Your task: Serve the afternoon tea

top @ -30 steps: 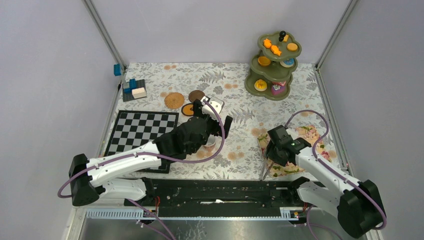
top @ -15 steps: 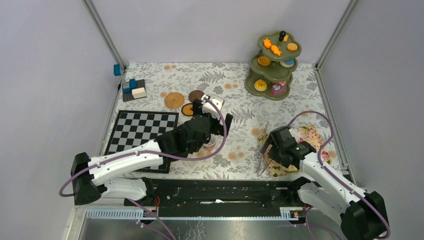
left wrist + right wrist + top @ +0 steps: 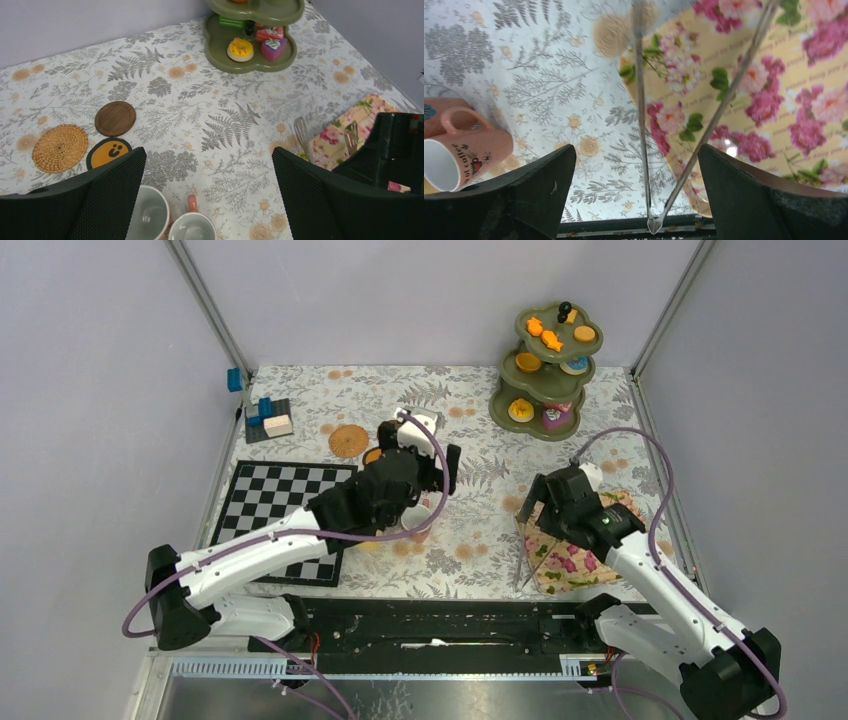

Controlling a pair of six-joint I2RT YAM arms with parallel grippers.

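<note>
Left claw (image 3: 208, 156): jaws spread as wide as they go, holding nothing, touching nothing. It hangs above two mugs standing upright just beside each other on the table (image 3: 480, 440). One is a pinkish mug (image 3: 192, 231) with its handle turned to the far side. The second mug (image 3: 148, 220) is to its left, and its colour can't be told from here. Just beyond them, far-left, are the orange-faced coaster (image 3: 107, 152), the woven coaster (image 3: 59, 148) and the dark wooden coaster (image 3: 115, 118), all bare.

Step in hand, as I read it: get a mug onto a coaster.
- Come down on one mug only.
- Put one finger inside the rim and one outside, on the side away from its neighbour and clear of the handle.
- The two stand close, so a wide descent could knock the other.
- Lift straight and set it down centred on the coaster.

Right claw (image 3: 636, 155): also wide and empty. It hovers over metal tongs (image 3: 642, 125) that lie partly on the floral cloth (image 3: 774, 100), near right. I see no contact. If you take the tongs, close across both arms near the joined end.

The three-tier stand (image 3: 250, 66) sits far right, well apart from both claws. A yellow donut (image 3: 240, 48) and a pink cake (image 3: 273, 49) are on its bottom tier.
</note>
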